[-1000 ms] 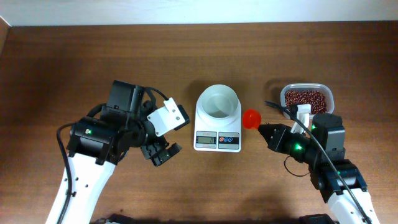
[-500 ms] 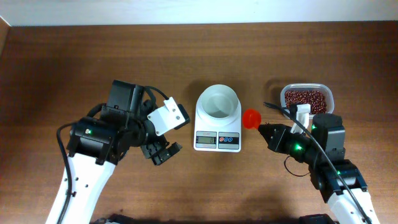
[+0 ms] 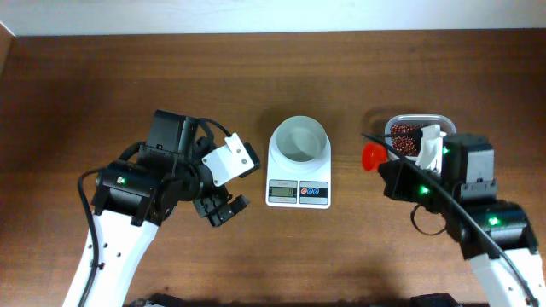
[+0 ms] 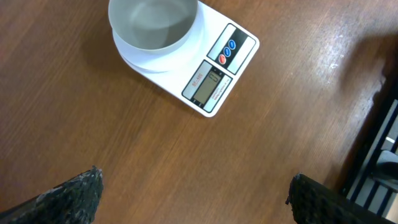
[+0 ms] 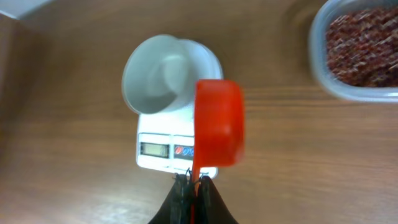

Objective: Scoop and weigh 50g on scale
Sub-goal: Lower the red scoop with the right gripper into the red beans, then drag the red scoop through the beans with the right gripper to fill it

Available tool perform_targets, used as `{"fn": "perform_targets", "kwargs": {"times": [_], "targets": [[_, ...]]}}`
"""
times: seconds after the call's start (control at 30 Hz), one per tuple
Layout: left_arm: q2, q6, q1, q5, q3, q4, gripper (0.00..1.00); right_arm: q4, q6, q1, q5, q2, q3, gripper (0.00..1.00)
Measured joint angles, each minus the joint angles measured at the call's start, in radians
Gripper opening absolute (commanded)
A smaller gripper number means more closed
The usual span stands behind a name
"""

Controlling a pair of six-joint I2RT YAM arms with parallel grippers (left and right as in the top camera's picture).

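The white scale stands mid-table with its round white bowl empty; the left wrist view shows it too, scale and bowl. My right gripper is shut on the thin handle of a red scoop, held above the wood between the scale and the tub of red beans. In the right wrist view the scoop juts up from the shut gripper, with the scale behind it; the scoop's inside does not show. My left gripper hangs open and empty left of the scale, seen again over bare wood.
The clear tub of beans sits at the right, partly hidden under my right arm in the overhead view. A black cable lies beside it. The table's far edge runs along the top.
My right arm has drawn back to the right and toward the tub, carrying the red scoop away from the scale's side. The left arm has not moved.
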Motion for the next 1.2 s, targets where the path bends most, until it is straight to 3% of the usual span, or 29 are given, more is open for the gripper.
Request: {"fn": "perform_targets", "kwargs": {"times": [0.2, 0.33, 0.7, 0.97, 1.2], "targets": [[0.000, 0.000, 0.000, 0.000, 0.000, -0.002, 0.99, -0.196, -0.051, 0.000, 0.203, 0.138, 0.156, 0.04], [0.000, 0.000, 0.000, 0.000, 0.000, -0.002, 0.99, -0.217, -0.060, 0.000, 0.367, 0.249, 0.220, 0.04], [0.000, 0.000, 0.000, 0.000, 0.000, -0.003, 0.99, -0.071, -0.131, 0.000, 0.777, 0.563, 0.233, 0.04], [0.000, 0.000, 0.000, 0.000, 0.000, -0.003, 0.99, 0.048, -0.220, 0.000, 0.875, 0.710, 0.236, 0.04], [0.000, 0.000, 0.000, 0.000, 0.000, -0.003, 0.99, 0.105, -0.250, 0.000, 0.879, 0.734, 0.236, 0.04]]}}
